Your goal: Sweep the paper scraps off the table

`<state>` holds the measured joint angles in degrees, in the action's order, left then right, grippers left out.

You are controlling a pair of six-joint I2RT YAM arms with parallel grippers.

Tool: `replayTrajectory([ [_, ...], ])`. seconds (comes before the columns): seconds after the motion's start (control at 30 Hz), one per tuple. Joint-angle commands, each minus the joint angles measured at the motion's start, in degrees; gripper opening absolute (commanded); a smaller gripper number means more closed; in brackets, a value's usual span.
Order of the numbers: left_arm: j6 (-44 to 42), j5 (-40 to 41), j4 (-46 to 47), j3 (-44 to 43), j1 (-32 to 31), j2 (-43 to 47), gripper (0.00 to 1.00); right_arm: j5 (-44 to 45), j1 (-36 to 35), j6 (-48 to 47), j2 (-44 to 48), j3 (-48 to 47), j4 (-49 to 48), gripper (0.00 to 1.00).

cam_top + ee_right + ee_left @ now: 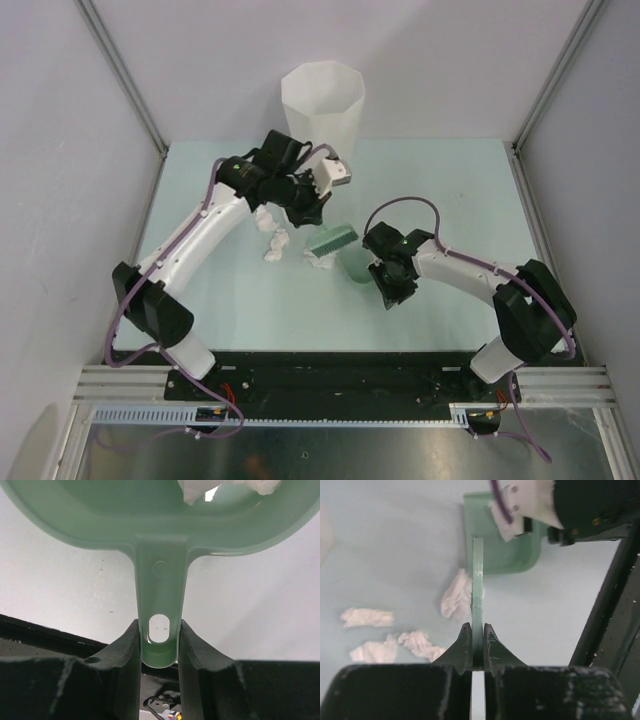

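Several crumpled white paper scraps (272, 238) lie mid-table (450, 190). In the left wrist view one scrap (455, 597) rests against the left side of the green brush (478, 580), and others (366, 616) sit further left. My left gripper (477, 628) is shut on the brush's handle. From above, that gripper (315, 205) hangs over the brush (333, 240). The right gripper (159, 626) is shut on the handle of the green dustpan (150, 520), which has white paper (197, 491) in it. The dustpan (357, 266) lies just right of the brush.
A tall white faceted bin (322, 100) stands at the table's far edge, behind the left gripper. Grey walls close in both sides. A black base rail (340, 375) runs along the near edge.
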<state>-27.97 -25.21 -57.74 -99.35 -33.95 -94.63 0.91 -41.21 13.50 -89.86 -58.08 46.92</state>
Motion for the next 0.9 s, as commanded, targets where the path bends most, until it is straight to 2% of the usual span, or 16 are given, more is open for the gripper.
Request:
replayTrajectory([
  [0.0,1.95,2.18,0.25,-2.52,4.76,5.76,0.0,5.32,-0.36,1.44,4.34,-3.96,4.4,0.0],
  [0.13,1.51,1.75,0.34,-1.2,10.04,8.49,0.0,7.7,-0.27,0.66,6.28,-6.95,7.75,0.0],
  [0.37,-0.42,-1.59,0.52,7.14,18.66,13.68,0.0,11.57,1.04,-4.78,3.39,-20.82,15.47,0.0],
  [0.57,-2.35,-2.47,1.13,15.49,22.53,18.42,0.0,14.82,3.59,-11.02,-6.01,-43.75,21.72,0.0],
  [0.6,-2.62,-2.91,1.13,17.07,23.23,18.86,0.0,14.83,4.55,-11.82,-9.07,-51.09,22.51,0.0],
  [0.7,-2.79,-3.0,1.31,19.71,24.02,20.27,0.0,13.42,6.48,-16.54,-14.62,-63.16,26.55,0.0],
  [0.73,-2.88,-3.0,1.4,20.33,24.2,20.45,0.0,13.33,6.84,-17.53,-19.07,-71.9,29.43,0.0],
  [0.8,-2.97,-3.18,1.66,22.0,24.37,20.8,0.0,14.38,7.81,-20.77,-24.46,-82.49,32.7,0.0],
  [0.83,-2.97,-3.18,1.75,22.53,24.46,20.8,0.0,14.99,8.16,-22.01,-27.18,-87.24,31.76,0.0],
  [0.87,-2.97,-3.18,2.01,22.88,24.55,20.71,0.0,15.78,8.43,-23.68,-27.29,-87.29,29.48,0.0],
])
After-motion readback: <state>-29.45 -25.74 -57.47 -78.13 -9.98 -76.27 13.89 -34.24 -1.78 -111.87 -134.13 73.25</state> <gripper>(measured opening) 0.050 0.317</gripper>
